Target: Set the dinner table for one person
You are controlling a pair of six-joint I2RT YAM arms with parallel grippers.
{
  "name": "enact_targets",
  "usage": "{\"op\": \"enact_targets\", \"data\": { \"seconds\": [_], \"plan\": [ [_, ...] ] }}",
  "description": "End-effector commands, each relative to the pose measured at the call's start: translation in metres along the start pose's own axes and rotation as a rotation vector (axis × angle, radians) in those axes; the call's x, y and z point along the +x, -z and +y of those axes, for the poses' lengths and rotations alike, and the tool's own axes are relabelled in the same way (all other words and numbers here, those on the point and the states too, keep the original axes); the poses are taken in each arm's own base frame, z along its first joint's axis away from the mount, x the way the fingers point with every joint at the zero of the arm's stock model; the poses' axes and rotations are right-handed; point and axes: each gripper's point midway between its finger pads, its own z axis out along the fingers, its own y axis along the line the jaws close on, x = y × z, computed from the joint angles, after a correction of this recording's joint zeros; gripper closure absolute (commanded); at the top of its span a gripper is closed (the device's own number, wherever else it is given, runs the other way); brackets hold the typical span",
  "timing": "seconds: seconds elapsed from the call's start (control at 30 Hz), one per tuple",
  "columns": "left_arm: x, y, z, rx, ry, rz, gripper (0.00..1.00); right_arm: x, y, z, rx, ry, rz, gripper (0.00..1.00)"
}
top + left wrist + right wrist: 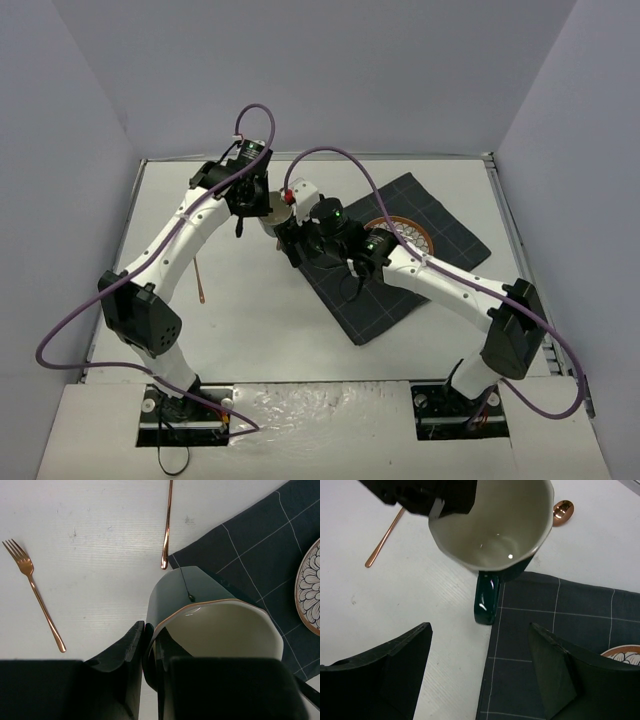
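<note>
The dinner table [250, 330], a plain white top, filled the overhead view w/ both arm bases at its near edge. From table ctr, a dark grey grid cloth [450, 255] lay skewed at approx. 3 o'clock, serving as a placemat, w/ a patterned plate [405, 232] resting on it. A copper fork [35, 592] lay flat on bare white at approx. 9 o'clock, well apart from the cloth. A copper spoon [563, 511] showed only its bowl, near the cloth's edge, at 1 o'clock of the mug in the R wrist view. At approx. 11 o'clock of ctr, by the cloth's corner, a dark green mug [220, 630] w/ a cream inside was pinched by the L claw [151, 645], one finger inside the rim, one outside, closed narrow on the wall. That rim hold left the mug handle [486, 597] free, pointing to 6 o'clock in the R wrist view. The mug looked tilted and prob. raised, though contact w/ the surface couldn't be told. The R claw [479, 630] was spread wide, holding nothing, near the mug and facing it, likely ready to take or steady it. Cutlery was not yet beside the plate.
</note>
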Motion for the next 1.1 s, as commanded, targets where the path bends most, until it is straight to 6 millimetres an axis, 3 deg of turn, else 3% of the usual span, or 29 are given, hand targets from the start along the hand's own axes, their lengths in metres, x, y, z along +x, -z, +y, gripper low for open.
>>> {"op": "enact_targets", "data": {
  "seconds": [0.0,0.33,0.6,0.63,0.77,0.9,1.07],
  "plan": [
    [-0.031,0.041,-0.013,0.062,0.054,-0.16,1.0,-0.05,-0.007,-0.001,0.033,0.019,-0.145,0.32],
    [-0.028,0.049,-0.019,0.078,0.037,-0.165,1.0,-0.051,-0.022,-0.006,0.067,0.054,-0.136,0.57],
    [-0.023,0.053,-0.023,0.106,0.021,-0.157,1.0,-0.046,-0.023,-0.012,0.103,0.059,-0.137,0.99],
    [-0.023,0.053,-0.024,0.112,0.02,-0.159,0.99,-0.045,-0.023,-0.014,0.109,0.061,-0.137,0.99],
    [-0.02,0.054,-0.024,0.123,0.018,-0.158,0.87,-0.039,-0.018,-0.02,0.132,0.07,-0.134,1.0],
    [-0.023,0.065,-0.019,0.13,0.026,-0.185,0.64,-0.035,-0.012,-0.026,0.144,0.082,-0.138,1.0],
    [-0.032,0.081,-0.006,0.127,0.052,-0.24,0.49,-0.027,-0.001,-0.039,0.152,0.091,-0.141,1.0]
  ]
}}
